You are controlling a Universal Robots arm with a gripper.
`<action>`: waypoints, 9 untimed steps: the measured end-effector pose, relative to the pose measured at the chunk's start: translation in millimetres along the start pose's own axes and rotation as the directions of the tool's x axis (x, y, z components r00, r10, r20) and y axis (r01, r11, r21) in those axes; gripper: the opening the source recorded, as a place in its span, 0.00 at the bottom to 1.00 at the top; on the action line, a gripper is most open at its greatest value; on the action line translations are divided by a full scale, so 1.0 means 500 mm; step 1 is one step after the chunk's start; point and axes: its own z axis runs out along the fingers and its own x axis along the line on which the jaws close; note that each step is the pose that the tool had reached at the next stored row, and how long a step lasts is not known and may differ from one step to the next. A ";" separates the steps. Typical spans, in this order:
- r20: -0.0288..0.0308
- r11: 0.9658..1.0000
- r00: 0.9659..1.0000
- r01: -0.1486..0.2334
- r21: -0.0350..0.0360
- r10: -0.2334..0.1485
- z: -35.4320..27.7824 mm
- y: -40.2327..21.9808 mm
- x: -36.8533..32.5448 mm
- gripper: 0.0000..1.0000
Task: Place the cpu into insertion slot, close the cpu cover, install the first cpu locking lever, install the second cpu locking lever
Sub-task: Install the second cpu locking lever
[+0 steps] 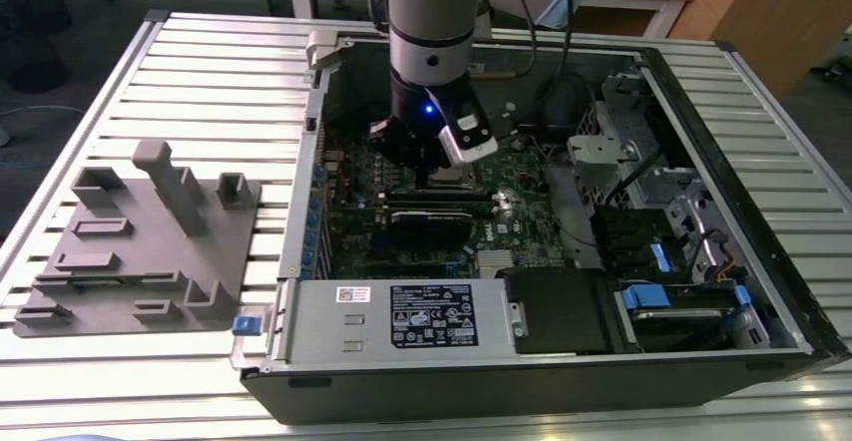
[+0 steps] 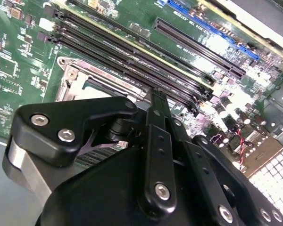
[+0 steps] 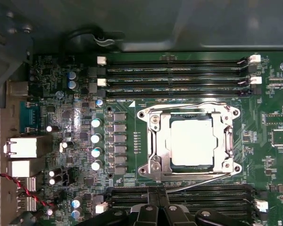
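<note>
The cpu (image 3: 192, 141) sat in the insertion slot (image 3: 156, 141) under the closed cpu cover (image 3: 226, 141), while the gripper (image 3: 156, 207) hovered just beside it, clenched on nothing.

Cpu (image 3: 192, 141) top: pale silvery metal, smooth, matt sheen. Cpu cover (image 3: 155, 141): thin bright metal frame, shiny, glare on edges. Lever wires (image 3: 198, 184) around it: thin polished steel. Green circuit board (image 3: 127, 141): glossy lacquer finish. Memory slots (image 3: 174, 77): black plastic, white plastic clips. Gripper (image 2: 155, 101): matt black links, smooth, with bright metal screws. Computer case (image 1: 560, 376): dark painted sheet metal. Table (image 1: 200, 72): ribbed light metal slats. Grey fixture (image 1: 147, 251): matt plastic-looking block.
</note>
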 end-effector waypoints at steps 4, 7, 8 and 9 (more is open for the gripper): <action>0.000 1.000 1.000 0.000 0.000 0.000 0.005 0.000 0.002 0.11; 0.000 1.000 1.000 0.000 0.000 0.000 0.006 0.000 0.002 0.11; 0.000 1.000 1.000 0.000 0.000 0.000 0.006 0.000 0.002 0.11; 0.000 1.000 1.000 0.000 0.000 0.000 0.006 0.000 0.002 0.11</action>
